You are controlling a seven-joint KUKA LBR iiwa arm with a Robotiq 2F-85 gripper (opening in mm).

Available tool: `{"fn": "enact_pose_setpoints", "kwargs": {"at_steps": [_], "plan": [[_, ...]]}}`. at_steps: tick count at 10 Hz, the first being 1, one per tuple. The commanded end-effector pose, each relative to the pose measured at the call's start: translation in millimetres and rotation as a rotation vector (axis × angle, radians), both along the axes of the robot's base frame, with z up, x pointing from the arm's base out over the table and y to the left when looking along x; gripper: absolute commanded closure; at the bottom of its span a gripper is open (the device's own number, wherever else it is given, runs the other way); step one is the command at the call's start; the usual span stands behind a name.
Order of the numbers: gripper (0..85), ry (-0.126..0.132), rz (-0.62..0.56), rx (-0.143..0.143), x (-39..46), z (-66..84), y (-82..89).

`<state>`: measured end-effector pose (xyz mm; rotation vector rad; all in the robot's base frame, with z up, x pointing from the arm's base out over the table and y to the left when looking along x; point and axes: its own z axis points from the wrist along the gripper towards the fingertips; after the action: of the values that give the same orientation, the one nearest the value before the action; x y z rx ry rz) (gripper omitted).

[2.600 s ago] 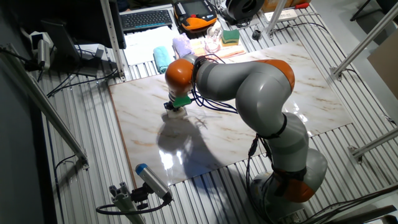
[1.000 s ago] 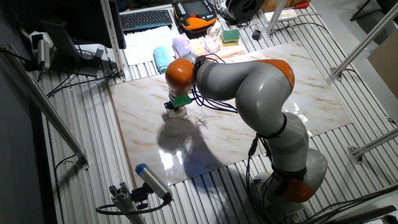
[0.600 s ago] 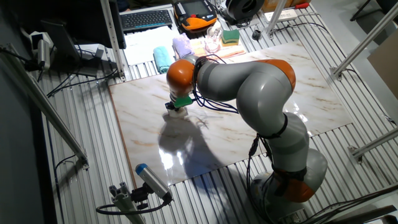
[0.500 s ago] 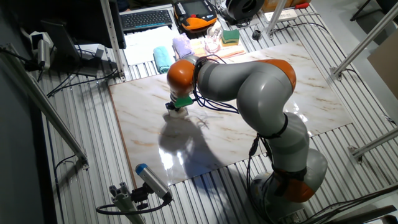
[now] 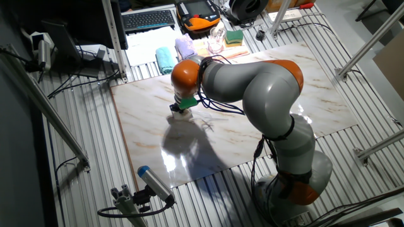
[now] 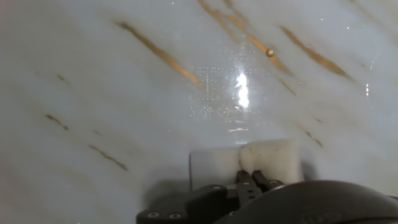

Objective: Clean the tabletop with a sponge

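The gripper (image 5: 181, 111) points straight down at the slab (image 5: 151, 135), near its far left part, with the sponge (image 5: 181, 114) under it, pressed on the marble. In the hand view the fingers (image 6: 247, 180) sit close together, pinching the top of the sponge (image 6: 245, 160), whose cream block lies flat on the slab (image 6: 124, 112). A small brown speck (image 6: 269, 53) sits on the marble beyond the sponge. Behind the slab's far edge lie a teal cloth (image 5: 165, 60), a lilac cloth (image 5: 185, 45) and a green-and-yellow sponge (image 5: 234, 37).
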<state>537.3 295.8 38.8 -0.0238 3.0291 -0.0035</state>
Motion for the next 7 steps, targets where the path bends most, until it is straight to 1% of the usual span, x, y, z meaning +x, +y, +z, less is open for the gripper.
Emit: {"fn": "enact_pose_setpoints", "kwargs": {"at_steps": [1, 3, 5, 7], "plan": [[85.0, -0.003, 0.000, 0.002, -0.4, -1.4, -0.7], [85.0, -0.003, -0.007, 0.005, -4.5, -4.3, 2.7], [85.0, -0.003, -0.012, 0.003, -12.1, -4.4, 5.5], [85.0, -0.003, -0.007, 0.002, -17.3, -5.3, 3.3]]}}
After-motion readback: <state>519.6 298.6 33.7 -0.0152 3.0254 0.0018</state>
